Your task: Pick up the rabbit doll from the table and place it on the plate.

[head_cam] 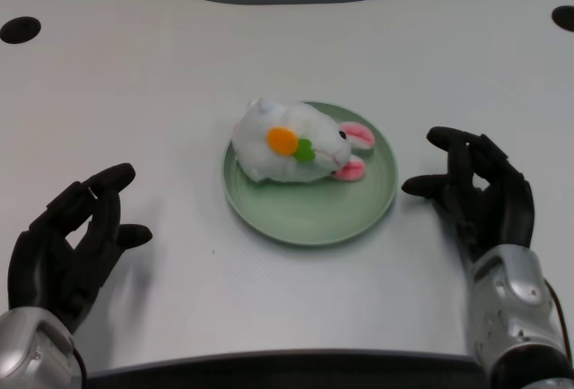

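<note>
I see the rabbit doll [291, 142] lying on its side on the green plate [309, 214], mid-counter [134, 84]. My left robot hand [67, 250] sits low at the near left, fingers apart, holding nothing, well apart from the plate.

You see the white rabbit doll [289, 142], pink-eared with an orange-and-green patch, perhaps a carrot, lying sideways on the green plate [309, 214].

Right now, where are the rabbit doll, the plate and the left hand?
rabbit doll [287, 142], head view, white body.
plate [314, 214], head view, bare green front.
left hand [72, 241], head view, middle of the hand.
</note>
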Controlling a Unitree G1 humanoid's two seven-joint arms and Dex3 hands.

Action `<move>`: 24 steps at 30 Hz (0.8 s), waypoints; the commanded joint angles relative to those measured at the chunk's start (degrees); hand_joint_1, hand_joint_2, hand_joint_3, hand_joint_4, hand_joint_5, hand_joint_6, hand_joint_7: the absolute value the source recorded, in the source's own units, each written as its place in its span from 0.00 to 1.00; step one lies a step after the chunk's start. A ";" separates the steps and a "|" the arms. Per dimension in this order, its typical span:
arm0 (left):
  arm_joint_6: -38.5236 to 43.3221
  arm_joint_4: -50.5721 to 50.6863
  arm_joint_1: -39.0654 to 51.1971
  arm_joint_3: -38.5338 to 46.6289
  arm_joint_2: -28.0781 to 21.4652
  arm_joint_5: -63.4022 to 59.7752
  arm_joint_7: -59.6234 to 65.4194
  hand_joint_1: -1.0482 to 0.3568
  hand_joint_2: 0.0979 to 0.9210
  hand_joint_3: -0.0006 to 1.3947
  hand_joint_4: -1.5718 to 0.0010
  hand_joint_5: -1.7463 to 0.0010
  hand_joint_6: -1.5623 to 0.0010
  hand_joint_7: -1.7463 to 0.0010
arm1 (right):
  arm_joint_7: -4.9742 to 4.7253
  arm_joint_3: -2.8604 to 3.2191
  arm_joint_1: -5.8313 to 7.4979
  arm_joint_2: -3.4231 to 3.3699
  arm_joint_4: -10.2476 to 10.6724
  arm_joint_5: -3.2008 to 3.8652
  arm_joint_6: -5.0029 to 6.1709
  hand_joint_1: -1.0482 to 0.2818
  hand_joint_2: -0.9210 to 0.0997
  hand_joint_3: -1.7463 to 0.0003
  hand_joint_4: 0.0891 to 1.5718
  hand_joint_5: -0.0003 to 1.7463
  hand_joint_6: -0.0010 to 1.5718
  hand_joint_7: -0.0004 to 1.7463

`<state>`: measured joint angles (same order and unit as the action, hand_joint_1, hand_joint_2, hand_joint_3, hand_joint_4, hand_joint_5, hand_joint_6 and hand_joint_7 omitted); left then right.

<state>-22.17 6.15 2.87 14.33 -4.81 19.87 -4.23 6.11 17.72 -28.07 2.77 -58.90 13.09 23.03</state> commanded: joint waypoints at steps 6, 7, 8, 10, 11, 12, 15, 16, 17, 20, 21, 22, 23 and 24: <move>1.59 -3.40 0.73 0.92 -0.25 0.52 -2.33 0.41 1.00 0.41 0.85 0.00 0.64 0.56 | 0.31 -0.28 1.06 -0.46 2.06 0.35 -1.49 0.49 0.00 0.75 0.43 0.76 0.40 0.57; 1.80 -4.09 0.56 1.25 -0.37 1.03 -3.08 0.41 1.00 0.41 0.84 0.00 0.64 0.55 | 0.47 -0.23 1.09 -0.47 2.15 0.47 -1.57 0.49 0.00 0.76 0.44 0.76 0.40 0.58; 1.98 -4.70 0.36 1.57 -0.43 1.41 -3.63 0.41 1.00 0.40 0.84 0.00 0.63 0.54 | 0.64 -0.19 1.15 -0.51 2.26 0.60 -1.57 0.49 0.00 0.76 0.44 0.76 0.40 0.58; 1.71 -5.91 -0.23 2.46 -0.34 2.44 -4.19 0.41 1.00 0.39 0.83 0.00 0.63 0.53 | 0.61 -0.17 1.18 -0.52 2.28 0.65 -1.52 0.49 0.00 0.76 0.44 0.76 0.40 0.58; 1.64 -6.21 -0.39 2.70 -0.30 2.69 -4.31 0.42 1.00 0.38 0.83 0.00 0.62 0.53 | 0.57 -0.16 1.18 -0.51 2.27 0.64 -1.52 0.49 0.00 0.76 0.44 0.76 0.41 0.58; 1.99 -7.10 -0.67 2.84 -0.44 3.02 -5.03 0.42 1.00 0.38 0.82 0.00 0.62 0.52 | 0.78 -0.06 1.06 -0.40 1.87 0.72 -1.35 0.49 0.00 0.76 0.44 0.76 0.41 0.58; 2.74 -8.48 -1.07 2.97 -0.69 3.34 -6.26 0.44 1.00 0.41 0.79 0.00 0.67 0.44 | 1.18 0.13 0.87 -0.24 1.27 0.85 -1.08 0.49 0.00 0.76 0.44 0.76 0.41 0.58; 2.82 -8.59 -1.11 3.01 -0.69 3.32 -6.36 0.44 1.00 0.41 0.79 0.00 0.67 0.43 | 1.20 0.15 0.86 -0.24 1.25 0.84 -1.07 0.49 0.00 0.76 0.44 0.76 0.41 0.58; 3.69 -9.20 -1.22 3.05 -0.74 3.33 -7.03 0.44 1.00 0.41 0.79 0.00 0.67 0.42 | 0.94 0.02 0.84 -0.18 1.17 0.56 -1.03 0.49 0.00 0.76 0.44 0.76 0.41 0.58; 6.81 -10.95 -1.30 3.01 -1.16 3.38 -10.00 0.44 1.00 0.40 0.76 0.00 0.68 0.32 | -0.21 -0.32 0.90 -0.18 1.48 -0.09 -1.41 0.49 0.00 0.75 0.43 0.76 0.40 0.57; 7.22 -11.25 -1.29 3.15 -1.09 3.58 -10.35 0.44 1.00 0.39 0.74 0.00 0.69 0.30 | -0.12 -0.32 0.96 -0.22 1.68 0.00 -1.53 0.49 0.00 0.75 0.43 0.76 0.40 0.56; 7.46 -11.43 -1.23 3.30 -0.95 3.81 -10.54 0.44 1.00 0.39 0.73 0.00 0.69 0.29 | 0.09 -0.27 0.98 -0.25 1.81 0.16 -1.56 0.49 0.00 0.75 0.43 0.76 0.40 0.56; 7.61 -11.54 -1.20 3.39 -0.87 3.98 -10.66 0.44 1.00 0.40 0.73 0.00 0.70 0.28 | 0.27 -0.23 0.99 -0.27 1.86 0.28 -1.56 0.49 0.00 0.75 0.43 0.76 0.40 0.57; 7.72 -11.62 -1.17 3.43 -0.84 4.06 -10.74 0.44 1.00 0.40 0.73 0.00 0.71 0.28 | 0.37 -0.21 0.99 -0.28 1.87 0.36 -1.55 0.49 0.00 0.75 0.43 0.76 0.40 0.57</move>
<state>-15.11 -4.73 1.70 17.37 -5.39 23.35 -14.51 6.32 17.62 -27.49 2.72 -57.30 13.34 21.99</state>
